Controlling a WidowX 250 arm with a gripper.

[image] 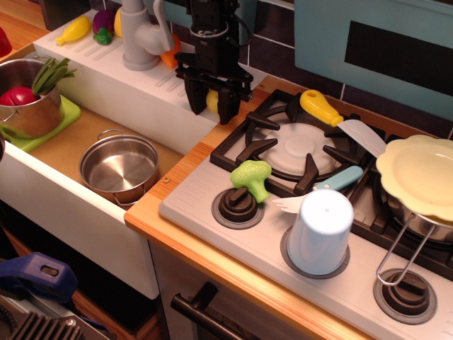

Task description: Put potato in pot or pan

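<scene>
Potato, pale yellow, shows only as a sliver between the two dark fingers of the gripper, at the far edge of the counter where the white drainboard meets the stove's black grate. The jaws stand close on either side of it and look to be gripping it, though whether it still rests on the surface cannot be told. Left and nearer, the empty steel pot sits in the sink, well apart from the gripper. A second pot, at the far left on a green mat, holds a red toy and green beans. On the stove, the green broccoli lies near the front-left knob, with the upturned pale-blue cup to its right. The yellow-handled knife rests across the far side of the grate, and a pale-yellow plate covers the pan at right.
</scene>
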